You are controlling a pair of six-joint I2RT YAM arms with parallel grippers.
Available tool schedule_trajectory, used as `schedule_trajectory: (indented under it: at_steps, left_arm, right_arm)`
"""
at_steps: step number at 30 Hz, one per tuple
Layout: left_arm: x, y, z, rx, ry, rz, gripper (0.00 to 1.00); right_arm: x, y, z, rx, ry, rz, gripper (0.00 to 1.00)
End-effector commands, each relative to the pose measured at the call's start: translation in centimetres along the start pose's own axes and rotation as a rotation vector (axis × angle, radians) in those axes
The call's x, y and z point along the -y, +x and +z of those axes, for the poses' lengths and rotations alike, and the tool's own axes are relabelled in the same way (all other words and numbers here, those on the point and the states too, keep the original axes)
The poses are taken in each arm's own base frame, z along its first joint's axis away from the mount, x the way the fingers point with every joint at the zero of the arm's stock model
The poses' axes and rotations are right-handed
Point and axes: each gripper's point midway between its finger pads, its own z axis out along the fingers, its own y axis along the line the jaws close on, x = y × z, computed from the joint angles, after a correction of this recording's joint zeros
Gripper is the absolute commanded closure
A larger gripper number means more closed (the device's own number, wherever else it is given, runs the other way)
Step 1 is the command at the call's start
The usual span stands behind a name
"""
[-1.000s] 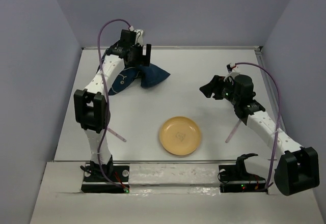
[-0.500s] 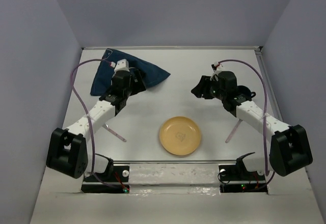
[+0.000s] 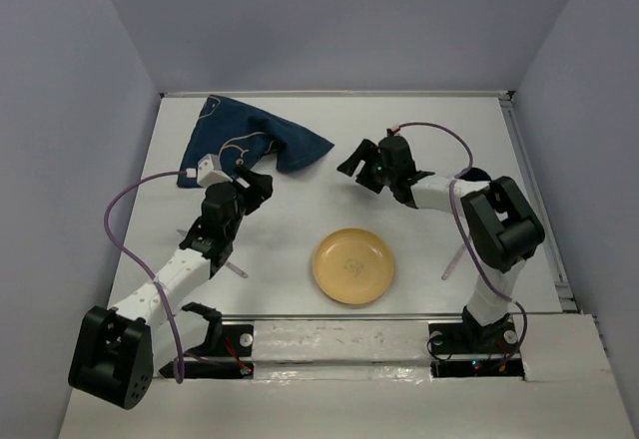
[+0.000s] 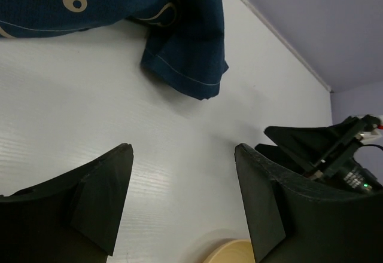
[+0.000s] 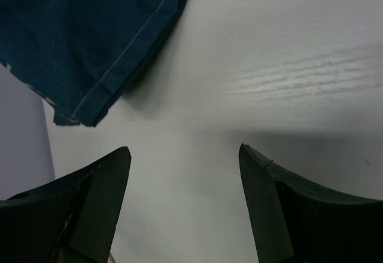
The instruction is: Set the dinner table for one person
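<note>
Both grippers hang wide open over the matte white dinner table (image 3: pixel 310 210), whose far edge runs 9-to-3.
The left gripper (image 3: pixel 255 182), fingers spread, is at 5 o'clock of the crumpled dark blue cloth mat with pale whale outlines (image 3: pixel 250 135). A thin pink stick (image 3: pixel 236 270) lies partly under its arm. The round yellow plate (image 3: pixel 353 265) sits at the table's 6 o'clock. The right gripper (image 3: pixel 355 160), equally spread, faces the cloth's corner. A second pink stick (image 3: pixel 456 259) lies at the plate's 3 o'clock.

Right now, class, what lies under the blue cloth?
The blue cloth lies bunched on the white table. Only tabletop shows around its edges; whatever its folds cover cannot be seen.
</note>
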Motion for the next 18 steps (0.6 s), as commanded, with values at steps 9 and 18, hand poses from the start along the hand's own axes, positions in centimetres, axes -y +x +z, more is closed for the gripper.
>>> schedule_trajectory:
  at_steps: [9,18]
  left_arm:
    - [0.2,-2.1,0.9,0.117,0.082,-0.183,0.21]
    - [-3.2,-0.9,1.8,0.109,-0.025,-0.172,0.16]
  right_arm:
    - [-5.8,-2.5,9.3,0.154,-0.119,0.412,0.07]
    - [-6.4,-1.7,13.8,0.100,-0.163,0.553,0.15]
